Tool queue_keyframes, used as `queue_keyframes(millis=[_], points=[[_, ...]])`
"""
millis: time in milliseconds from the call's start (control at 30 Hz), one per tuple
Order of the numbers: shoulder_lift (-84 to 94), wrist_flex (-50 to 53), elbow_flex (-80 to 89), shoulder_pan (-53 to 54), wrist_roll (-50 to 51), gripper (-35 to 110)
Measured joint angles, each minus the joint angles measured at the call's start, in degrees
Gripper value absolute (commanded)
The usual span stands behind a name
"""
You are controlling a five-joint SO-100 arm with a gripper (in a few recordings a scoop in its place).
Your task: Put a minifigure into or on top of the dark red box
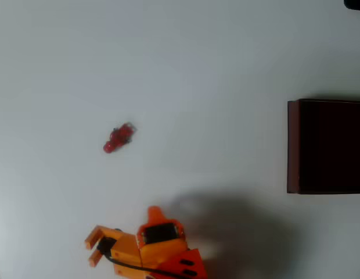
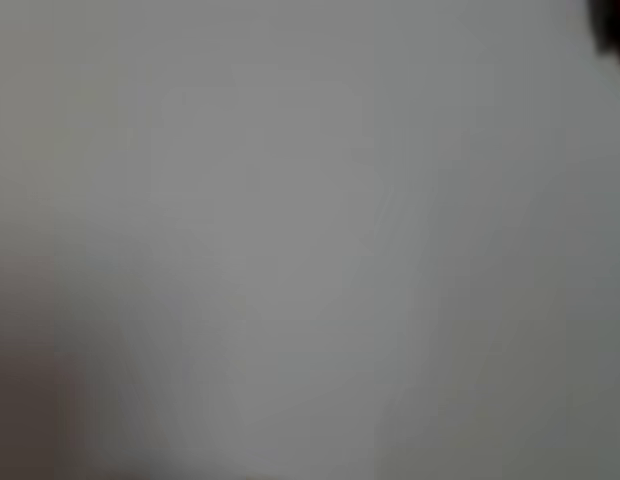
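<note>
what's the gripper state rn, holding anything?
Gripper: shut, jaws together and empty, low in the overhead view. The minifigure lies apart from it on the table.

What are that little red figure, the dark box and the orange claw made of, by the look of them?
The minifigure looks like glossy moulded plastic: bright, even red, though it is too small to be sure. The dark red box has thin matt red-brown walls, perhaps card or thin board; that stays open. The gripper looks like matt orange plastic, possibly printed.
</note>
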Motion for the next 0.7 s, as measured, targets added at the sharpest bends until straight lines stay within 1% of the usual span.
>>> queue_keyframes(millis=[67,100,267,367,400,500,567,700], points=[[0.0,0.0,0.0,-0.7,0.26,10],[0.0,0.0,0.0,-1.49,1.14,11],[0.26,0.09,-0.18,-0.09,6.5,0],[0.18,2.46,-5.19,2.37,11.16,0],[0.62,2.37,-8.0,3.16,13.71,2],[0.7,5.01,-15.29,3.96,23.03,13],[0.7,7.12,-18.54,5.19,31.9,17],[0.79,8.0,-20.13,7.21,50.89,19]])
